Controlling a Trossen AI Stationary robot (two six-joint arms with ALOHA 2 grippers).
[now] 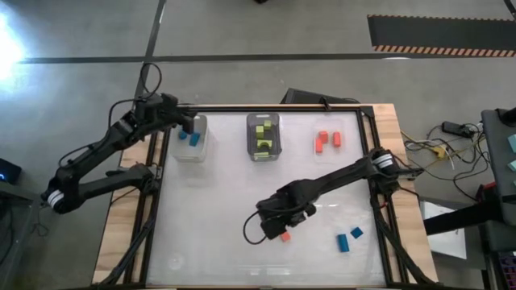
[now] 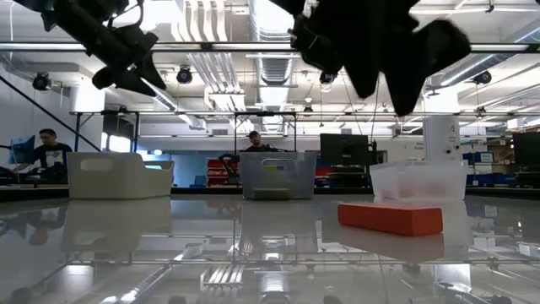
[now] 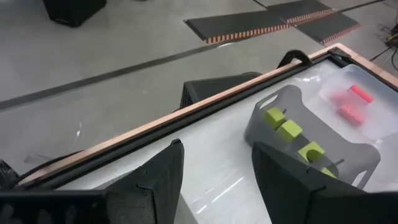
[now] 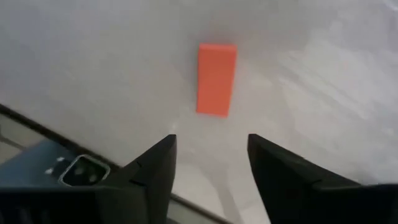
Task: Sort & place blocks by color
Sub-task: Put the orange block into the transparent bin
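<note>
An orange-red block (image 4: 216, 78) lies flat on the white table, also in the high view (image 1: 284, 236) and the low view (image 2: 390, 218). My right gripper (image 4: 210, 158) hovers open above it, touching nothing; the high view puts it (image 1: 279, 225) just on the block's far side. My left gripper (image 3: 217, 180) is open and empty above the left bin (image 1: 190, 138), which holds blue blocks (image 1: 193, 138). Green blocks (image 1: 263, 137) lie in the middle bin (image 1: 264, 121), red blocks (image 1: 329, 141) in the right bin (image 1: 345, 133). Two blue blocks (image 1: 349, 238) lie loose near the table's right near corner.
The three clear bins stand in a row along the table's far edge. A dark frame (image 1: 274, 107) runs around the table. Cables and equipment (image 1: 451, 145) lie beyond the right edge. People sit in the room behind the table (image 2: 49, 152).
</note>
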